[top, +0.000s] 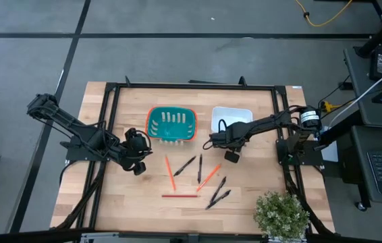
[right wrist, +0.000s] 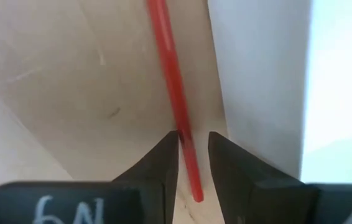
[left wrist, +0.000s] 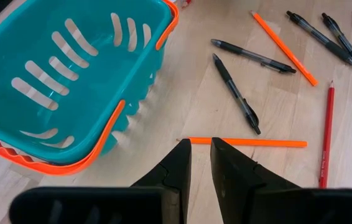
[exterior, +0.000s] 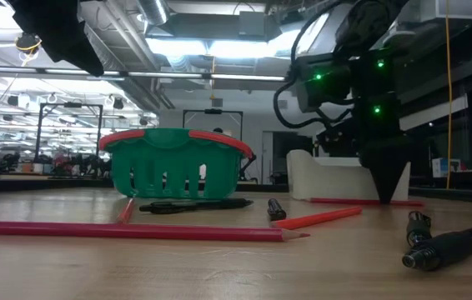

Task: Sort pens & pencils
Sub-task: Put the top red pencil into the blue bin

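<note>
By the white bin point(top: 231, 116) wall, the right gripper point(right wrist: 193, 163) stood part open over a slim red pencil point(right wrist: 173, 93) on pale grained wood; the left gripper point(left wrist: 200, 163) stood slightly parted, empty.

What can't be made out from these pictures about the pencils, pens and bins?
- Whether the right gripper touches the thin red pencil: right wrist view, the fingers cover the contact.
- Inside of the white rectangular bin: low view, its wall hides it; high view, the right arm crosses it.
- Floor of the teal slotted basket: too small in the high view; left wrist view cuts off its far end.
- Tips of the black pens: too small in the high view.
</note>
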Robot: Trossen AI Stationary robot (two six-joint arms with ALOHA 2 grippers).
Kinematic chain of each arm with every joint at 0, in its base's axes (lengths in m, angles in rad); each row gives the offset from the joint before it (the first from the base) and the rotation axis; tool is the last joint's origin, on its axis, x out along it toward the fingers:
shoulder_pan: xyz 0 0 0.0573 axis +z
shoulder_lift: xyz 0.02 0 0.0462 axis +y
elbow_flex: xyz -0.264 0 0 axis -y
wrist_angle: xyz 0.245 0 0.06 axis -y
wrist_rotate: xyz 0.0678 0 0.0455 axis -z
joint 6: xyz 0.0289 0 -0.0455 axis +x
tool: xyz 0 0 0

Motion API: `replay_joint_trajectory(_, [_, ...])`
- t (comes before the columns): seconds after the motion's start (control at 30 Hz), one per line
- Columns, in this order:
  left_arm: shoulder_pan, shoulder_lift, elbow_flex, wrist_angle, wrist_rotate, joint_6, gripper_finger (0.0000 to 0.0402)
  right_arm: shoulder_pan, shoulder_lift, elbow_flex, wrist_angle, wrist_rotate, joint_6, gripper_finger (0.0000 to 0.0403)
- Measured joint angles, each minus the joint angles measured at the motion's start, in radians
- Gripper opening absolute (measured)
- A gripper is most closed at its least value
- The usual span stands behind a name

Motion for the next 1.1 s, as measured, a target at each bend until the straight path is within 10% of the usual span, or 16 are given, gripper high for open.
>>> replay_joint_trajectory(1.1, [0.0,0.0,0.0,-0.001,0.0,0.0,0.0056,-0.011,-0.003,0.001,0.083,-0.09,-0.054,0.0091])
